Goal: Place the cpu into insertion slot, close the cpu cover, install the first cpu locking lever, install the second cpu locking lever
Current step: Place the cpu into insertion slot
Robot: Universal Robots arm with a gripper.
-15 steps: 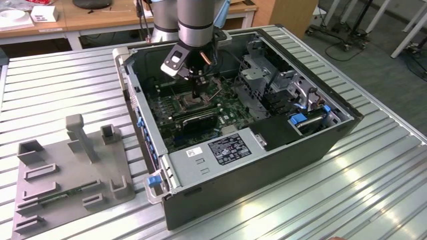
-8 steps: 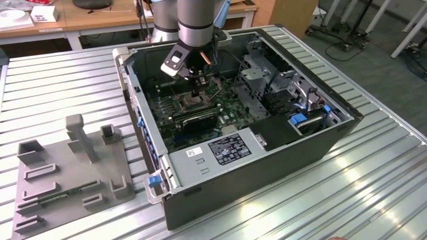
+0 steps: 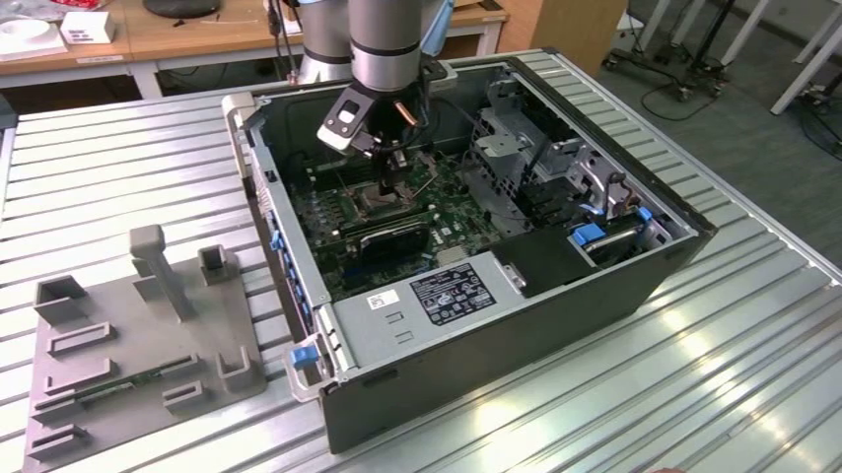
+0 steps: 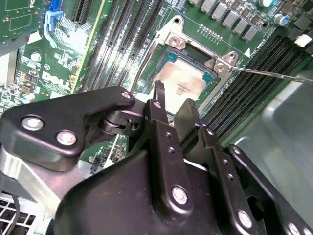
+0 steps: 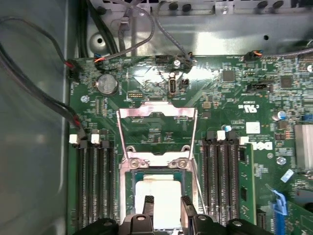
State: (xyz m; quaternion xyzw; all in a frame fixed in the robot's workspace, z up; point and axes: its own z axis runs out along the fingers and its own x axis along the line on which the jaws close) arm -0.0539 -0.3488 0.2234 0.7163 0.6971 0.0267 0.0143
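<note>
Black label (image 3: pixel 448 293) with tiny white print on the silver box (image 3: pixel 394 330) at the case's front edge, too small to read, small white letters (image 5: pixel 261 145) on the green board (image 5: pixel 215 98)

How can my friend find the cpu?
Look inside the open computer case at the green motherboard. Between the long black memory slots sits the square insertion slot, and the cpu lies in it: the only small flat square with a pale metal top.

Near-vertical arm (image 3: pixel 385 39), wrist pointing down. gripper (image 5: pixel 167 203) directly over cpu (image 5: pixel 159 188), jaws parted (nothing between them); contact with cpu unclear.
</note>
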